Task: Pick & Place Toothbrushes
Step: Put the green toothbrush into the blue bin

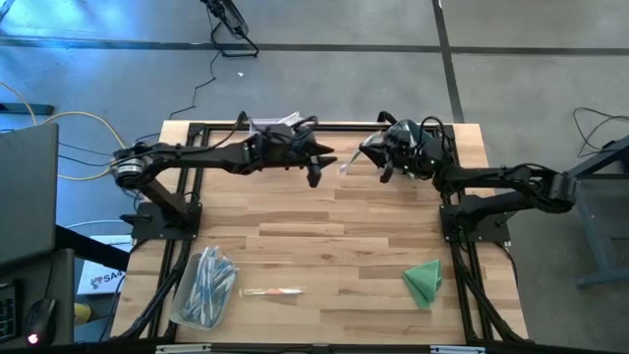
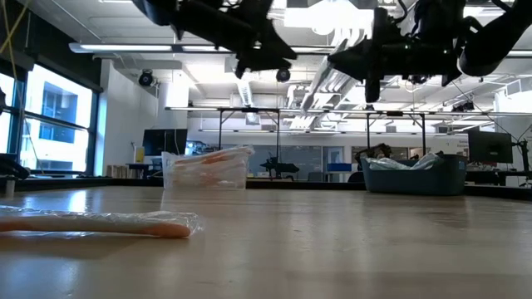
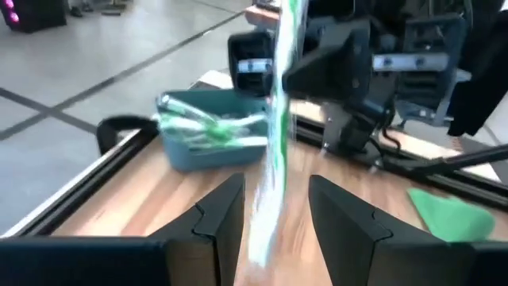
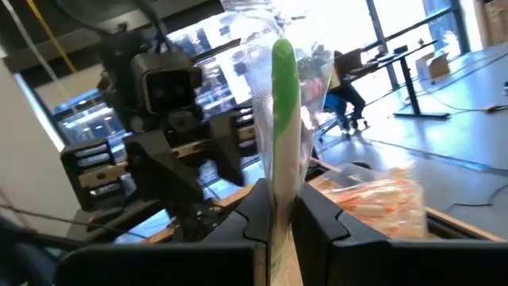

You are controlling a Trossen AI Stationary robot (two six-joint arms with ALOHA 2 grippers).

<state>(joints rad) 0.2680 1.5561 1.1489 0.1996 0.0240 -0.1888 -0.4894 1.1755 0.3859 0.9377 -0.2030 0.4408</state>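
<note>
We see both arms raised over the table's (image 1: 324, 246) far edge, the right gripper (image 4: 276, 214) clamped on a green wrapped toothbrush (image 4: 283, 119) held between them. The left gripper (image 3: 274, 210) stands open around that toothbrush's other end. Another toothbrush (image 1: 273, 292) lies on the table beside the bin (image 1: 203, 286).

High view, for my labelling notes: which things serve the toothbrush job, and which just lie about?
Job: green wrapped toothbrush in right gripper; orange wrapped toothbrush, loose; clear plastic bin of blue-green toothbrushes.
Lying about: folded green cloth.
</note>
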